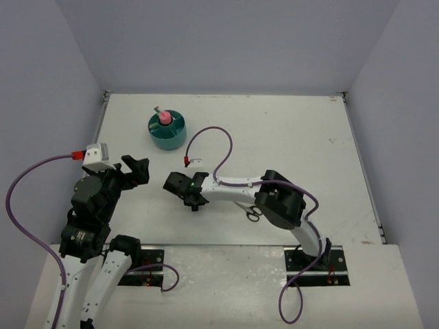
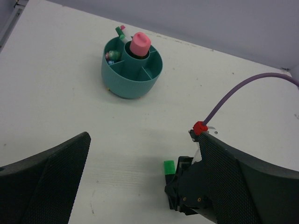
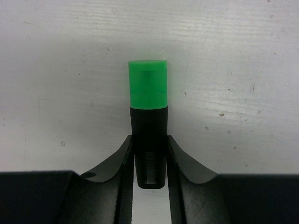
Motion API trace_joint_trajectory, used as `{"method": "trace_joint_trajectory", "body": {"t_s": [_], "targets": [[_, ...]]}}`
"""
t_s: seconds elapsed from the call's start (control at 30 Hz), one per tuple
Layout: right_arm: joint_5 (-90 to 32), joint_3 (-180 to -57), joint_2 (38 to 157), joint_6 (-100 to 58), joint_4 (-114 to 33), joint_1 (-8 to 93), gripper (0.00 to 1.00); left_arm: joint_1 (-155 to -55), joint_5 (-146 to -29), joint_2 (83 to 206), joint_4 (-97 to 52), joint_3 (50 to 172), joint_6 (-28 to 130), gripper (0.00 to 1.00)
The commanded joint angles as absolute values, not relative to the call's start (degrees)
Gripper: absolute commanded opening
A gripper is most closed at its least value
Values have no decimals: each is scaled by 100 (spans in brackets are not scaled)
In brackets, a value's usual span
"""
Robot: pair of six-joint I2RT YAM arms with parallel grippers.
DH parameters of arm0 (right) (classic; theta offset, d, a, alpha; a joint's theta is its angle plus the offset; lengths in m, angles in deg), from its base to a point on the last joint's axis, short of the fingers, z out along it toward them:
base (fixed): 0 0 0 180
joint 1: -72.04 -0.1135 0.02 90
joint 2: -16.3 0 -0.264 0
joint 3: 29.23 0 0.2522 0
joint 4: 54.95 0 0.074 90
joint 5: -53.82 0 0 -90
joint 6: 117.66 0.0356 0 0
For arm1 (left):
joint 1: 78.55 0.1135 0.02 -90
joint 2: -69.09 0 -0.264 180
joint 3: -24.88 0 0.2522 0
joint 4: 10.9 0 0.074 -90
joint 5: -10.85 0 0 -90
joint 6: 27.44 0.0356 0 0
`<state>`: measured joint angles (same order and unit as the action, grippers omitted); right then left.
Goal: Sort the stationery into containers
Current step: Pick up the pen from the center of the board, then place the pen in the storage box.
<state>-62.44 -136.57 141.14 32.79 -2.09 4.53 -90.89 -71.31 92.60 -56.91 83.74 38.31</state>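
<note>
The teal organizer (image 1: 171, 139) stands at the back left of the table, with the pink roll (image 1: 164, 118) in its central cup. The left wrist view shows the organizer (image 2: 132, 79), the roll (image 2: 140, 44) and several marker ends (image 2: 111, 57) in a side compartment. My right gripper (image 3: 149, 140) is shut on a black-and-green marker (image 3: 148, 88), cap pointing away, low over the table. It sits left of centre (image 1: 174, 182). The marker's green cap (image 2: 169, 166) also shows in the left wrist view. My left gripper (image 1: 137, 169) is open and empty, just left of the right gripper. Small scissors (image 1: 252, 212) lie by the right arm.
A purple cable (image 1: 219, 147) with a red end loops over the table behind the right wrist and crosses the left wrist view (image 2: 243, 86). Grey walls close the table at the back and both sides.
</note>
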Motion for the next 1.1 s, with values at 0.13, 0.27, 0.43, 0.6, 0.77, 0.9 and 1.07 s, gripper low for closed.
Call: {"method": "trace_joint_trajectory", "body": {"t_s": [0.13,0.27,0.43,0.6,0.77,0.9,1.07], "targets": [[-6156,-12926,13327,2525,-543,320,0,-9068,-7588,9488,-5417,8336,3936,100],[-6246,-11830,12020,1727,-1501,300,0,-9068,-8534,9809,-5283,8305,3516,100],[-6047,-10145,10169,450,-2800,269,0,-9068,-10665,9932,-3567,7312,2261,100],[-5784,-9209,8682,-96,-3486,252,0,-9238,-11766,10425,-1018,6381,905,100],[-5515,-8975,7759,-261,-3573,225,0,-10552,-11130,11301,-629,6670,1027,100],[-5708,-9031,7592,-306,-3434,209,0,-11044,-10723,11772,-550,6900,1124,100],[-5815,-9104,7554,-366,-3313,146,0,-11198,-10623,11972,-567,7020,1114,88]]}}
